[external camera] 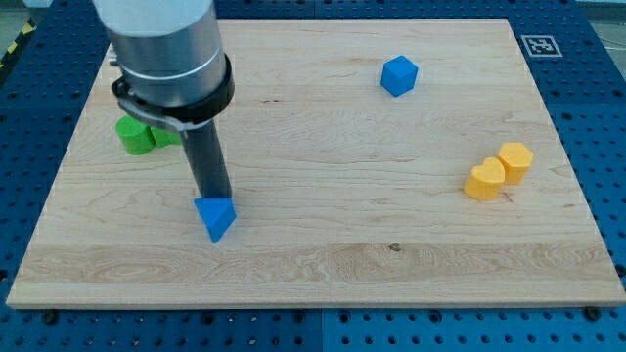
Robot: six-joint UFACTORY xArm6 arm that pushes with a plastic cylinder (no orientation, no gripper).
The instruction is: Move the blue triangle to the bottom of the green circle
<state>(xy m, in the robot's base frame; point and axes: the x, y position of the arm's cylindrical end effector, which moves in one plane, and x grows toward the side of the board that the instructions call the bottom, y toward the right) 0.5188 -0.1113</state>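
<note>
The blue triangle (216,217) lies on the wooden board (323,244) at the lower left. My tip (212,198) touches its top edge, the dark rod rising up and left into the arm's grey body. A green circle-like block (134,136) sits at the view's left, up and left of the triangle, with a second green block (165,136) just right of it, partly hidden behind the arm.
A blue cube-like block (399,75) stands near the view's top, right of centre. Two yellow blocks touch each other at the right: a heart-like one (484,180) and a hexagon-like one (514,160). The arm's grey body (166,49) covers the top left.
</note>
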